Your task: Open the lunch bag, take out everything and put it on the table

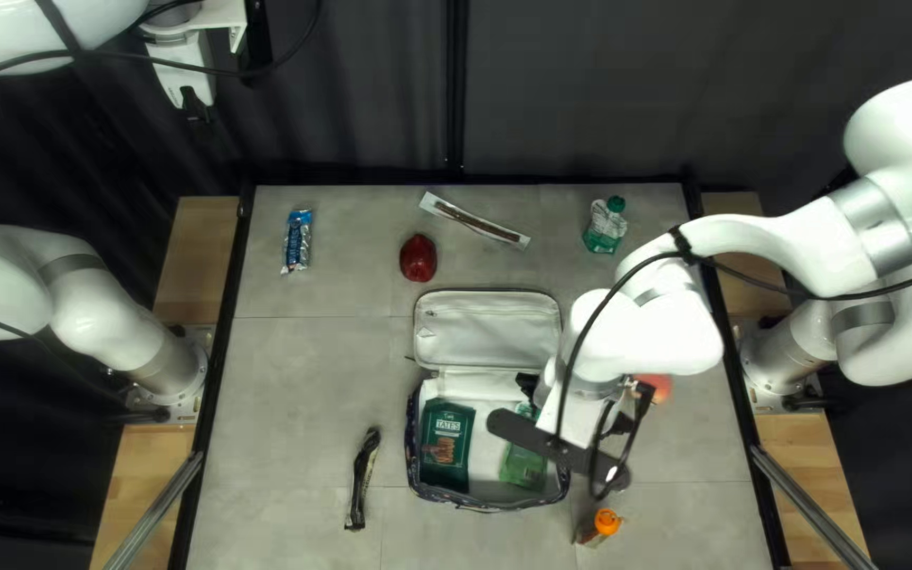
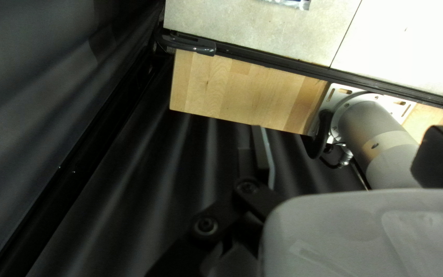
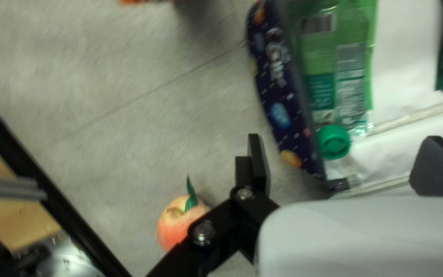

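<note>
The lunch bag (image 1: pixel 432 475) lies open near the table's front, its white lid (image 1: pixel 488 328) flipped back. Inside lie a dark green cookie bag (image 1: pixel 446 443) and a green pouch (image 1: pixel 523 465). My right gripper (image 1: pixel 530 396) hangs over the bag's right side, mostly hidden under its wrist. In the right wrist view this gripper (image 3: pixel 346 161) is open, with the bag's patterned wall (image 3: pixel 283 104) and the capped end of the green pouch (image 3: pixel 333 141) between its fingers, untouched. My left gripper (image 1: pixel 187 87) is raised far back left, open and empty, looking down past the table's wooden corner (image 2: pixel 240 96).
On the table lie a peach (image 1: pixel 659 388) right of the bag, an orange-capped pouch (image 1: pixel 600 526) at the front, a black wrapper (image 1: pixel 362 477), a blue wrapper (image 1: pixel 298 240), a red item (image 1: pixel 418 257), a snack stick (image 1: pixel 476 220) and another green pouch (image 1: pixel 606 226).
</note>
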`<state>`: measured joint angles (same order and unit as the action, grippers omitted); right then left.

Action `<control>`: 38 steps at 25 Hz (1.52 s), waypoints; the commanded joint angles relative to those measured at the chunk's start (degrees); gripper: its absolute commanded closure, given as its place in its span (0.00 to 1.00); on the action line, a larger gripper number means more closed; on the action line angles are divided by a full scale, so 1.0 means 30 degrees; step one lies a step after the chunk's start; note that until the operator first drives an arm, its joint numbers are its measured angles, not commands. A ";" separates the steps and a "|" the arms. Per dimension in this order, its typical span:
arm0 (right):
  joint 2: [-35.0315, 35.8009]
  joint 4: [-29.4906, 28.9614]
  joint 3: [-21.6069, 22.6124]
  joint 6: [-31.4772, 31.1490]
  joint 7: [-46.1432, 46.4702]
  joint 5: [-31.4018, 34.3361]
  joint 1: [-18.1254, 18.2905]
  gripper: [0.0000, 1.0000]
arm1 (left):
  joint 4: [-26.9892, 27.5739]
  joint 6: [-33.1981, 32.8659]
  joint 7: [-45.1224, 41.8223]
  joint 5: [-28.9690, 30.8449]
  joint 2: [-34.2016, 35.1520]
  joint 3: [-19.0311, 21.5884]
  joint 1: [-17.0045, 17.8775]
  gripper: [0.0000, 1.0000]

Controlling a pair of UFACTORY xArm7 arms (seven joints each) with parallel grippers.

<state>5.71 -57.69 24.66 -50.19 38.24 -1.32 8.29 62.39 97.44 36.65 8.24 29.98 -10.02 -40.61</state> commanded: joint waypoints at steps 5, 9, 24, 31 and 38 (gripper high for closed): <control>-0.0228 0.2435 -0.0548 0.4456 -0.1517 0.0508 0.0259 0.00 | 0.0000 0.0000 0.0000 0.0000 0.0000 0.0000 0.0000 0.00; 0.0044 0.2705 -0.0877 0.5943 -0.5118 0.1392 -0.0117 0.00 | 0.0000 0.0000 0.0000 0.0000 0.0000 0.0000 0.0000 0.00; 0.3332 -0.0375 -0.2470 0.2939 -1.2918 0.4879 -0.2223 0.00 | 0.0000 0.0000 0.0000 0.0000 0.0000 0.0000 0.0000 0.00; 0.3749 -0.1094 -0.2986 0.0746 -1.6699 0.5436 -0.3003 0.00 | 0.0000 0.0000 0.0000 0.0000 0.0000 0.0000 0.0000 0.00; 0.2797 0.1333 -0.3198 0.2000 -1.6298 0.4413 -0.2059 0.00 | 0.0000 0.0000 0.0000 0.0000 0.0000 0.0000 0.0000 0.00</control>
<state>15.00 -55.82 15.27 -45.42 -11.60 13.32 0.98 62.39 97.44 36.65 8.24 29.98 -10.02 -40.61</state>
